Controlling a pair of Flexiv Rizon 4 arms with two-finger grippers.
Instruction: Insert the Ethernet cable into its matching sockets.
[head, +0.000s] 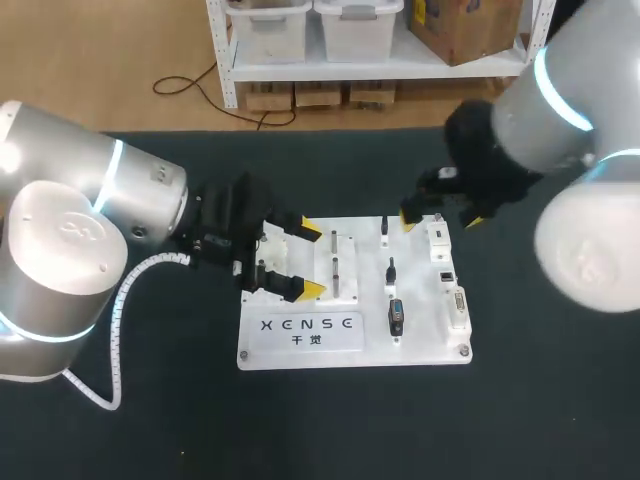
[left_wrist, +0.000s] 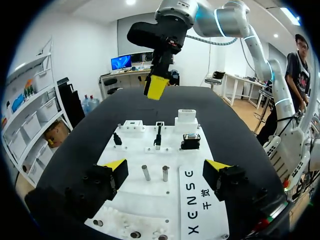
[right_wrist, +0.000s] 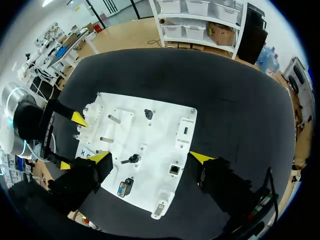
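- Resting the white board (head: 300, 340) flat on the dark table (head: 520, 420), around the table's middle.
- Showing the Ethernet cable (head: 390, 272) as a short black piece seated near the board's middle, between the two hands and touching neither.
- Standing it about upright, with the long axis rising off the board; not being able to tell which end carries the plug.
- Placing it near the Ethernet socket (head: 446, 275), set among the white blocks along the board's right edge, and apart from it.
- Holding the left hand (head: 312, 260) released over the board's left edge, fingers spread with nothing between them, the cable well ahead of it.
- Hovering the right hand (head: 441, 222) released above the board's far right corner, gripping nothing, the cable lying nearer the board's middle.
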